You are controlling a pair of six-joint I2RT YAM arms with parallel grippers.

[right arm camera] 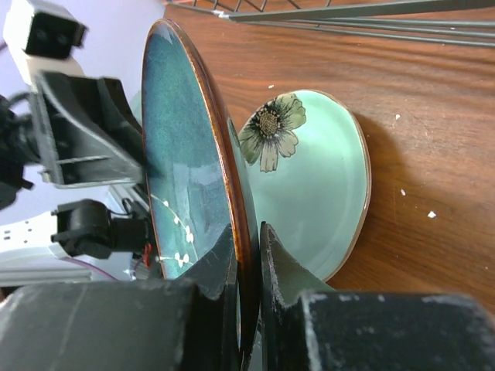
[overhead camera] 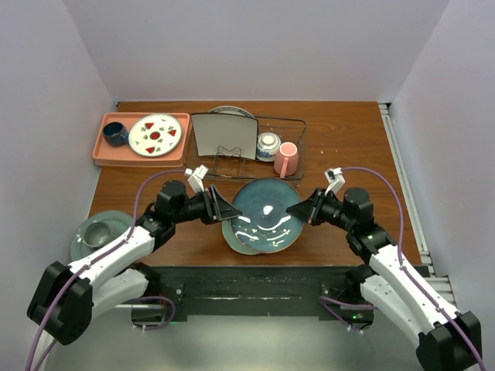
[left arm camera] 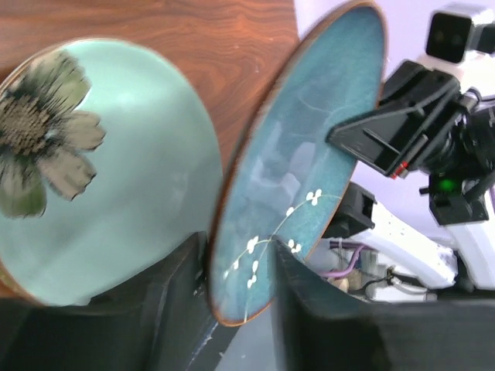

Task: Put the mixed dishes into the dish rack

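A dark teal plate with white blossoms (overhead camera: 267,210) is held tilted above the table between both arms. My right gripper (overhead camera: 303,209) (right arm camera: 247,228) is shut on its right rim. My left gripper (overhead camera: 220,207) (left arm camera: 236,243) stands open around the left rim, its fingers set wider than the rim is thick. Under the teal plate a pale green round plate with a flower (overhead camera: 238,243) (left arm camera: 131,178) (right arm camera: 317,193) lies flat on the wood. The dish rack (overhead camera: 282,118) at the back holds a white square plate (overhead camera: 224,135), a small patterned bowl (overhead camera: 268,144) and a pink mug (overhead camera: 287,159).
A salmon tray (overhead camera: 139,160) at the back left carries a white plate with red marks (overhead camera: 155,134) and a dark blue cup (overhead camera: 115,134). A green plate with a small bowl on it (overhead camera: 100,230) sits at the near left. Walls close in on both sides.
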